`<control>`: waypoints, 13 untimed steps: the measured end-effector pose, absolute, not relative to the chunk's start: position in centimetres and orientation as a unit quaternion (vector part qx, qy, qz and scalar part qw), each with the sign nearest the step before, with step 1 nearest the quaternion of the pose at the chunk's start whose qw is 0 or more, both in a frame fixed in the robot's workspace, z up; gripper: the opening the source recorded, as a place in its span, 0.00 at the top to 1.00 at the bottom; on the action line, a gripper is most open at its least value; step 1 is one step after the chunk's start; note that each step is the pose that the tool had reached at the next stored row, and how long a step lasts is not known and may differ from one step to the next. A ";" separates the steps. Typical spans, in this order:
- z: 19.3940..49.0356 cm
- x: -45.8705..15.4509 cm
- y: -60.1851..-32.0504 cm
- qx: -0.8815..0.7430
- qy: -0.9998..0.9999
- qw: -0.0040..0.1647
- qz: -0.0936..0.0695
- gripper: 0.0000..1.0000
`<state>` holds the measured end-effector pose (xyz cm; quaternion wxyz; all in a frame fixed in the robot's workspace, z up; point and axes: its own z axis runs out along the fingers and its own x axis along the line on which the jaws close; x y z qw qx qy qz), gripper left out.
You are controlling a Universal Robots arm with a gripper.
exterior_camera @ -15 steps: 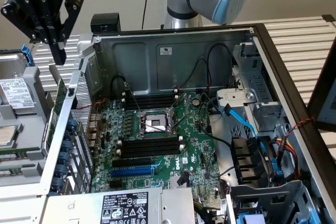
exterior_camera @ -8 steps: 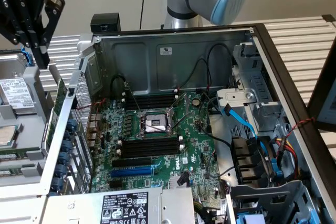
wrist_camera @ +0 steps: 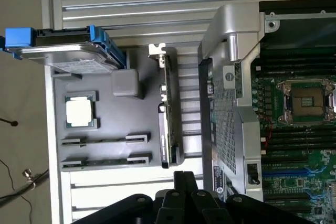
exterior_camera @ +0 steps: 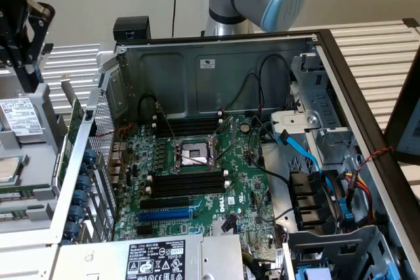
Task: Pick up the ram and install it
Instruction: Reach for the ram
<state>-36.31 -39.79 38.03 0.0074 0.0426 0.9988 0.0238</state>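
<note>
Exterior view: my fingers point(exterior_camera: 27, 77) hang at the exterior view's left, beside the open computer case point(exterior_camera: 216, 70).
Fingers: pressed together.
Wrist view: a grey tray point(wrist_camera: 105, 103) carries a processor chip point(wrist_camera: 80, 111) and two long narrow holders point(wrist_camera: 105, 140).
Ram: I cannot tell where it sits.
Motherboard point(exterior_camera: 243, 181): black slots point(exterior_camera: 187, 181) lie beside the socket.

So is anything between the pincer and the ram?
Nothing visible does. The black pincer hangs shut above the grey tray, where the thin dark ram stick seems to sit edge-up in its clips; the upright green card stands beside it, apart.
</note>
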 end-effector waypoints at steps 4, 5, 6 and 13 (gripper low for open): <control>37.9 -37.6 -39.8 0.043 0.999 -0.001 0.023 0.89; 37.9 -37.9 -39.8 0.043 0.999 -0.005 0.023 0.89; 37.9 -38.2 -39.8 0.043 0.999 -0.009 0.023 0.89; 37.6 -41.3 -39.8 0.043 0.999 -0.012 0.023 0.89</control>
